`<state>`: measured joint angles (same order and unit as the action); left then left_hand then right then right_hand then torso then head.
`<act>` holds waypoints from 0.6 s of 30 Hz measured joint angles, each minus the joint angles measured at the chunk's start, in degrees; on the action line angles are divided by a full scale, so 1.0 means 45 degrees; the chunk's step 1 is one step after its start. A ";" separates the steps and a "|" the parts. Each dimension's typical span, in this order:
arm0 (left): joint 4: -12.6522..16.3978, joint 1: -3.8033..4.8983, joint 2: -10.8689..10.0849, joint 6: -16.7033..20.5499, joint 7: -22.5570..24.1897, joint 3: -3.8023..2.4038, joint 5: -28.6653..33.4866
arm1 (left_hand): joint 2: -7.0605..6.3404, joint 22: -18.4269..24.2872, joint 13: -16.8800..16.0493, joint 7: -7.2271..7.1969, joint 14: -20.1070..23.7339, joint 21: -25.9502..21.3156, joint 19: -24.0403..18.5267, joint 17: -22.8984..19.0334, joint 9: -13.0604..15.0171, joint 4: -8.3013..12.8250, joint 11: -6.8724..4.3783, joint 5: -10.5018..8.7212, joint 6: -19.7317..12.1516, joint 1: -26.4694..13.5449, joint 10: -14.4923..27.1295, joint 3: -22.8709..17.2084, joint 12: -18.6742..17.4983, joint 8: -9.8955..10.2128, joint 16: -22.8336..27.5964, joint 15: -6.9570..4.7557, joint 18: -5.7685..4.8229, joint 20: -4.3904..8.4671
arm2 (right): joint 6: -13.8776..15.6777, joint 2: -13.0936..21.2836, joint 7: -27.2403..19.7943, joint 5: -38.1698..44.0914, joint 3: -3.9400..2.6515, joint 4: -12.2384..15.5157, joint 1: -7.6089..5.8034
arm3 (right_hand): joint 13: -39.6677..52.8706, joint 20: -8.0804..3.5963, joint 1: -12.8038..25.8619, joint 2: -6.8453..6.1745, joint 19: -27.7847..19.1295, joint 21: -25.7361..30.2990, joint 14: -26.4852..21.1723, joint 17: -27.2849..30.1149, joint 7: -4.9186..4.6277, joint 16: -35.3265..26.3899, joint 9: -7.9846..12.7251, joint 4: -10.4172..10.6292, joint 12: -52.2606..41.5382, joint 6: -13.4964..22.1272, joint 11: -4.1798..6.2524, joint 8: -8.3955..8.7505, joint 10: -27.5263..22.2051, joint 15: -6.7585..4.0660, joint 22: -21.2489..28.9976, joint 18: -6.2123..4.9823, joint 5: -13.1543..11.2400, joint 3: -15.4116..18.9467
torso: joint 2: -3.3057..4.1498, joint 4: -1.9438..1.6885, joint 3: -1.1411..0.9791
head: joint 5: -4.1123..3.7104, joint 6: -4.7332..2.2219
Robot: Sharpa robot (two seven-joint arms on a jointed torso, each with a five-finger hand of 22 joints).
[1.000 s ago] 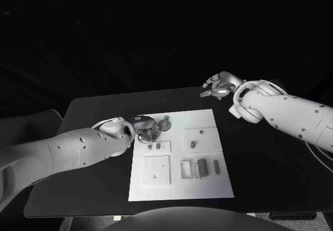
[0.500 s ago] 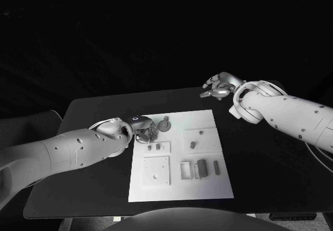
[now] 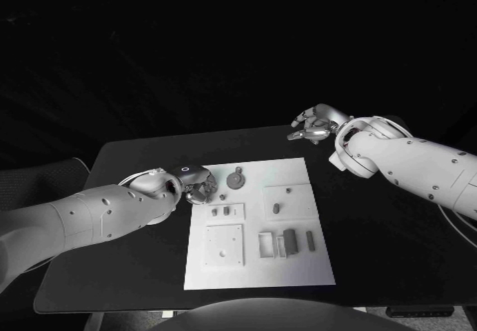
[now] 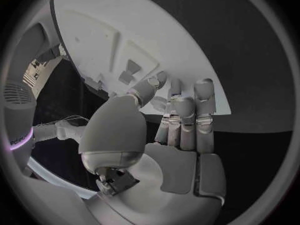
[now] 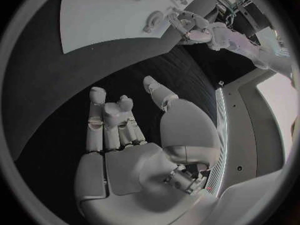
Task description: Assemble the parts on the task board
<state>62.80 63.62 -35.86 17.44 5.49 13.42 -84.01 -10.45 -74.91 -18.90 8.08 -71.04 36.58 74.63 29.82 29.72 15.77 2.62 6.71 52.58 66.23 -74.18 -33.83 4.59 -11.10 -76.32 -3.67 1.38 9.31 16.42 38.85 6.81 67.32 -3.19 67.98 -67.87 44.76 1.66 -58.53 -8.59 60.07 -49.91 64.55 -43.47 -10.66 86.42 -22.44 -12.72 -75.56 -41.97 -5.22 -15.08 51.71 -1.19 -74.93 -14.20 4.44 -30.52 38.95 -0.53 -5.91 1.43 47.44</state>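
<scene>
The left hand [image 3: 196, 186], fingers curled and holding nothing, was at the board's [image 3: 260, 272] far left corner, with the round part [image 3: 236, 181] lying unplaced there, while the empty, half-open right hand [image 3: 316, 124] hovered beyond the board.

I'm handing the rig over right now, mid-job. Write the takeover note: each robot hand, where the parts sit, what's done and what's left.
Left robot hand: at the task board's far left corner, fingers curled in; nothing visible in them in the left wrist view.
Right robot hand: off the board, over the black table beyond its far right corner, holding nothing.
Parts: round grey part lies loose near the board's far edge; small pieces sit around mid-board; upright pieces stand in the near right area.
Done: cannot tell which pieces are seated.
Left: at least the round part looks unplaced; probably pick it next.
</scene>
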 measured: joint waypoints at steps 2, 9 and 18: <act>0.0002 0.0008 -0.0164 0.0049 0.0001 -0.0011 0.0058 | -0.0052 0.0001 0.0000 0.0028 0.0165 -0.0130 -0.0126 -0.0016 0.0023 0.0000 0.0072 0.0031 -0.0013 0.0052 0.0255 0.0000 -0.0111 -0.0010 0.0134 0.0084 0.0002 -0.0089 | 0.0000 0.0014 -0.0006 -0.0007 0.0000 -0.0001 0.0001 | 0.0000 0.0001 0.0000 0.0000 0.0000 0.0000 0.0000 0.0000 0.0002 0.0000 0.0000 0.0000 0.0000 -0.0002 0.0000 0.0000 0.0000 0.0000 0.0000 0.0000 0.0000 0.0000 | 0.0000 0.0000 0.0000 | 0.0001 -0.0010; 0.0243 0.0350 -0.0863 0.0202 0.0169 -0.0608 0.1200 | -0.0054 0.0148 0.0185 0.0135 0.1504 -0.1207 -0.1527 -0.0523 0.0075 -0.0039 0.0259 0.0030 0.0019 0.0064 0.1112 -0.0347 -0.0186 -0.0189 0.1265 0.0524 0.0229 -0.0558 | -0.0053 0.0133 -0.0223 -0.0107 0.0001 0.0039 0.0002 | -0.0121 0.0005 0.0002 0.0002 -0.0003 0.0063 -0.0027 0.0063 0.0001 -0.0008 -0.0031 -0.0014 0.0068 -0.0097 0.0081 -0.0191 -0.0095 -0.0028 0.0000 0.0000 0.0000 -0.0015 | 0.0000 0.0002 -0.0006 | -0.0048 -0.0134; 0.1060 0.1187 -0.1970 -0.0154 0.0171 -0.1108 0.6387 | 0.0325 0.0810 -0.0251 0.0162 0.1841 -0.2334 -0.2001 -0.1091 0.0224 -0.0114 0.0195 -0.0842 0.0486 -0.0467 0.0358 0.0191 0.0547 -0.0578 0.2582 0.0234 0.0371 -0.0655 | -0.1103 0.1011 -0.0698 0.0564 0.0441 0.1363 0.0186 | -0.4213 0.0084 -0.0321 0.0552 -0.0324 0.0506 -0.0142 0.0715 -0.0110 -0.0953 -0.0473 -0.0786 0.6224 -0.0674 0.0014 -0.0643 -0.0823 0.0019 0.0000 -0.0005 0.0000 -0.0325 | -0.0007 0.0002 -0.0007 | -0.0189 -0.0498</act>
<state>67.57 68.96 -44.73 16.75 6.26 8.44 -55.27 -8.99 -71.26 -20.03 8.81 -62.76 26.08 65.62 24.91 30.73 15.25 3.49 2.93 54.76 64.13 -72.56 -32.97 7.05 -13.71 -64.70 -2.61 3.05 6.36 11.46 43.40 3.67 69.86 -1.20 74.11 -67.03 25.80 2.04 -59.98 -6.11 58.62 -47.64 63.91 -40.25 -11.15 82.13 -24.56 -16.26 -47.55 -45.00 -5.16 -17.97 48.00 -1.11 -74.93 -14.23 4.44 -31.98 38.92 -0.52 -5.94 0.58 45.20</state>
